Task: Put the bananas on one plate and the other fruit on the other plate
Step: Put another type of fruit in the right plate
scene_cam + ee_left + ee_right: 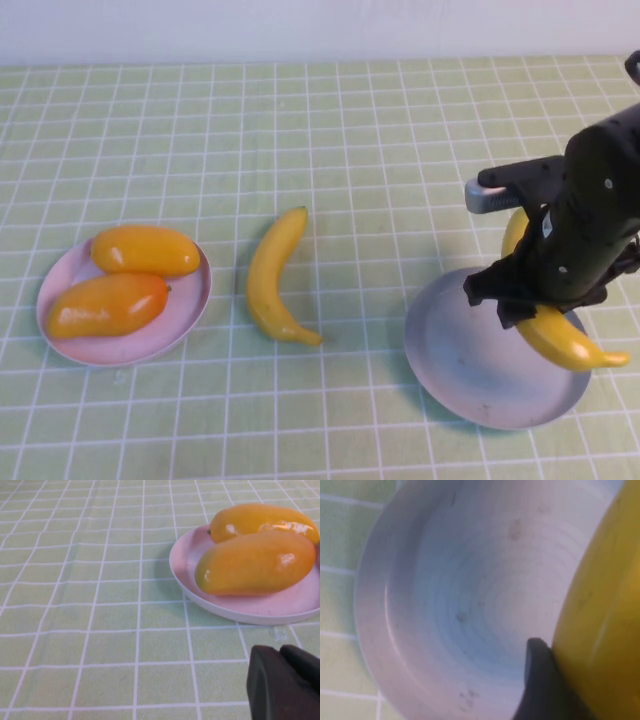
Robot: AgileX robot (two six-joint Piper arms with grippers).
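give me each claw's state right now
left claw: closed, empty, near the pink plate
right claw: holding a banana over the grey-blue plate

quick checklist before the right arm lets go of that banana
1. Held banana gripped by right claw: ok, a finger presses against it.
2. Banana over the grey-blue plate: ok, though its tip overhangs the plate's right rim.
3. Banana resting on the plate: cannot tell.
4. Plate bare for the drop: ok, nothing else in it.
5. Both mangoes on the pink plate: ok.
6. Second banana sorted: not ok, it lies on the cloth between the plates.
7. Left claw out of the way: ok, shut, low beside the pink plate.
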